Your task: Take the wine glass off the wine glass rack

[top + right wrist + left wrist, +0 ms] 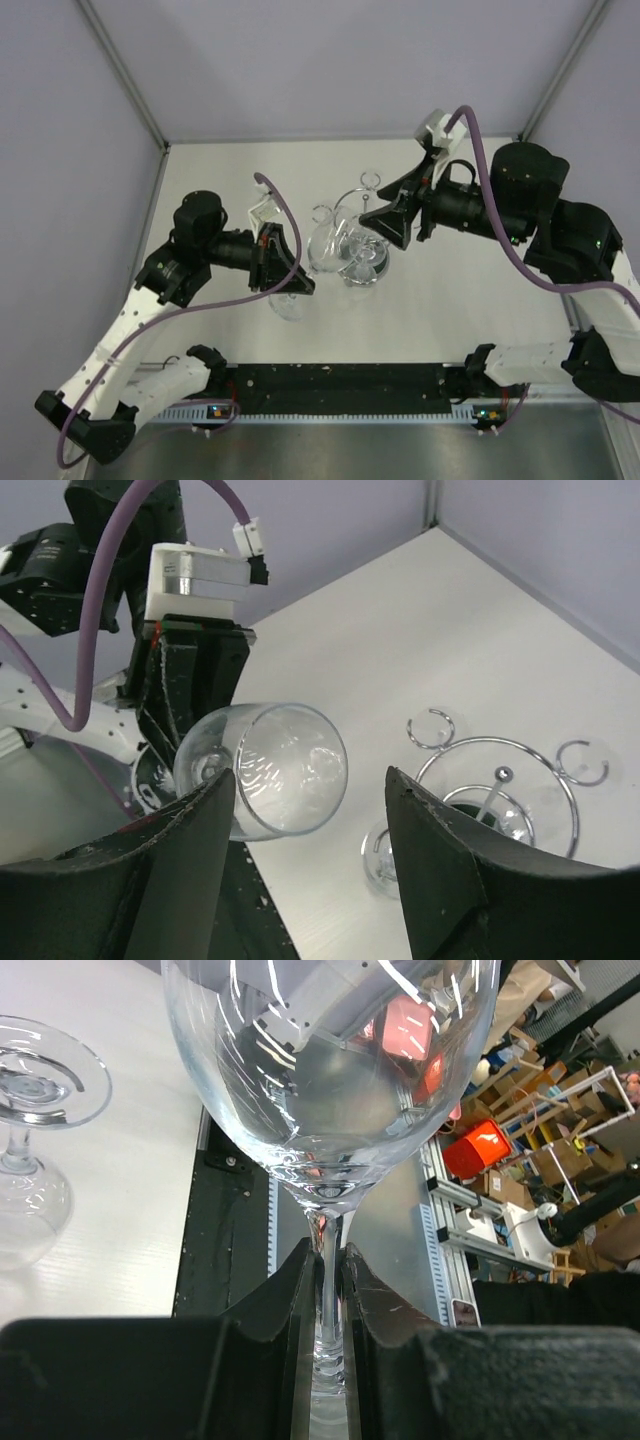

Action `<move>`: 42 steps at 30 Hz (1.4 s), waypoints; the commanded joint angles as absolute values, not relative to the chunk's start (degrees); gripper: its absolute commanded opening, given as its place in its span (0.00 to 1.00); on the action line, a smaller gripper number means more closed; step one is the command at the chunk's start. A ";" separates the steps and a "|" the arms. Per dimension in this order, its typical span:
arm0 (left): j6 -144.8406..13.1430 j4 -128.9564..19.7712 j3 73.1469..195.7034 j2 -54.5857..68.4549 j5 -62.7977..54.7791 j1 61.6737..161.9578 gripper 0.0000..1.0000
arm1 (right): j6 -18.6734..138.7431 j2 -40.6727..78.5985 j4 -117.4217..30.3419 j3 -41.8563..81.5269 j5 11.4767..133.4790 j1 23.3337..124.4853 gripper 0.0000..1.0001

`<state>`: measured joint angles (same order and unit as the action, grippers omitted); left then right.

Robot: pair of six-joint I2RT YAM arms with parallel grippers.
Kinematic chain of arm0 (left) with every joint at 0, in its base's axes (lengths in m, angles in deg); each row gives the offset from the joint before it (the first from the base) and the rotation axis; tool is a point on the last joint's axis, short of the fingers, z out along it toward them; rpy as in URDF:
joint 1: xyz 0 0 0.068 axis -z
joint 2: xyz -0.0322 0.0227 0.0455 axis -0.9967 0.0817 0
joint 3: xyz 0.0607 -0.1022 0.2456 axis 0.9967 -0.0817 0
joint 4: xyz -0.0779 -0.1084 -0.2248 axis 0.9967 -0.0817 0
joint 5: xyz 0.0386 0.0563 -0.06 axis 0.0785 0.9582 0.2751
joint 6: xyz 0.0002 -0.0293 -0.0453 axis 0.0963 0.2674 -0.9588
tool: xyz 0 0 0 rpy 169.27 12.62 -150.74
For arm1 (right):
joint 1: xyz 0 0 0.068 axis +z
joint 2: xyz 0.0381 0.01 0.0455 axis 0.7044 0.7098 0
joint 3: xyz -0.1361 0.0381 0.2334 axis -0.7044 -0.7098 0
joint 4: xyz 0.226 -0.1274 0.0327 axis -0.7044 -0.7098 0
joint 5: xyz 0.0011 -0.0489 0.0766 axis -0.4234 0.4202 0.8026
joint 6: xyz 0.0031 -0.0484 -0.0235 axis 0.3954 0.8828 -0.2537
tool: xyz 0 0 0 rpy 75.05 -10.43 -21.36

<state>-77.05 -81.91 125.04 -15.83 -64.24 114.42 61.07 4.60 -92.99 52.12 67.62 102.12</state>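
Left gripper [325, 1260] clamps wine glass [330, 1080] by the stem; right gripper [310, 780] open, empty. Slick stem could slip, dropping glass.

Clear wine glass [320, 1090], chrome rack [503, 774]

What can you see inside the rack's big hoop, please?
The thin post rises through the hoop, with part of the base below. A finger of the right hand covers the hoop's near side, so anything there is hidden.
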 commanded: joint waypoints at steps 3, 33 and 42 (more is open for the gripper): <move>-72.55 -81.30 125.45 -18.20 -67.47 116.08 0.00 | 54.99 7.14 -95.15 57.75 77.65 102.44 0.60; -64.73 -86.93 126.94 -17.67 -59.83 118.36 0.00 | 51.38 9.70 -96.04 49.68 96.99 101.74 0.00; -65.34 -83.95 127.47 -13.19 -54.97 118.45 0.31 | 51.03 4.51 -92.34 43.17 95.52 99.54 0.00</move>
